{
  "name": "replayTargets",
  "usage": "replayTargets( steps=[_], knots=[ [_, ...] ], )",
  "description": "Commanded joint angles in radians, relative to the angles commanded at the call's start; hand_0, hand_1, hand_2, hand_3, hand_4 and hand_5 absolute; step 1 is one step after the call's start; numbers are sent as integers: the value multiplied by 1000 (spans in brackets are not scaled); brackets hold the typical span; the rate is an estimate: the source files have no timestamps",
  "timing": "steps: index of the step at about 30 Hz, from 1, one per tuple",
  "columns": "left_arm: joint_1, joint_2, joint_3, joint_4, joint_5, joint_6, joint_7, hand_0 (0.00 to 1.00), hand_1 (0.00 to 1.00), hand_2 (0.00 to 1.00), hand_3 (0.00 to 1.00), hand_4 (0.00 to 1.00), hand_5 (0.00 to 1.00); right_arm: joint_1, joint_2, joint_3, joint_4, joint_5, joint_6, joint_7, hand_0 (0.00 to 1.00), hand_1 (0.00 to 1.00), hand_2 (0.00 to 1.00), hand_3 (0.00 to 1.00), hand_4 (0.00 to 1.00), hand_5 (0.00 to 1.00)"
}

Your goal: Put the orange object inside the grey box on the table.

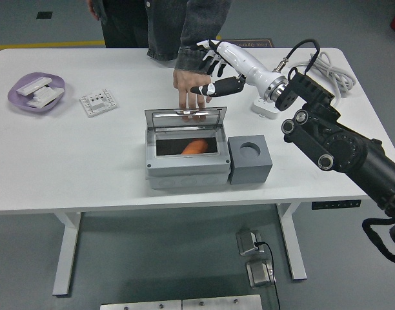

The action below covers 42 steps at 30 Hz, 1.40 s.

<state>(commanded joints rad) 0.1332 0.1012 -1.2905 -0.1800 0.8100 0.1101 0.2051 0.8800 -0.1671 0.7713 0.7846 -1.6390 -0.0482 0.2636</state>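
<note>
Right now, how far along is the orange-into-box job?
Done, it seems: the orange object lies inside the open grey box. The right hand, open and empty, is above the table's far side. A person's hand rests behind the lid. Nothing left but parking the arm.

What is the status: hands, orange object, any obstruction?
Right hand open, raised beyond the box. Left hand not seen. Orange object lies inside box. Person's hand at the open lid.
</note>
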Motion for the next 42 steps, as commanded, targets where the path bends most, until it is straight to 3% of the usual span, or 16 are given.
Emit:
replayTargets(
  steps=[5, 19, 36, 42],
  knots=[
    [-1, -2, -1, 0, 1, 0, 1, 665, 681, 641, 674, 631, 172, -27, 2, -28, 10, -18, -5, -8, 406, 473, 572, 806, 953, 349],
    [4, -8, -6, 0, -2, 3, 1, 664, 680, 639, 675, 630, 171, -96, -47, -79, 190, -64, -24, -37, 420, 474, 572, 802, 936, 363],
    [9, -15, -5, 0, -9, 3, -3, 664, 681, 637, 675, 630, 171, -168, -76, -100, 337, -123, -19, -81, 411, 465, 571, 801, 922, 374],
    [10, -16, -6, 0, -8, 3, -4, 664, 681, 637, 675, 630, 171, -185, -74, -101, 359, -139, -13, -96, 411, 465, 571, 801, 922, 374]
  ],
)
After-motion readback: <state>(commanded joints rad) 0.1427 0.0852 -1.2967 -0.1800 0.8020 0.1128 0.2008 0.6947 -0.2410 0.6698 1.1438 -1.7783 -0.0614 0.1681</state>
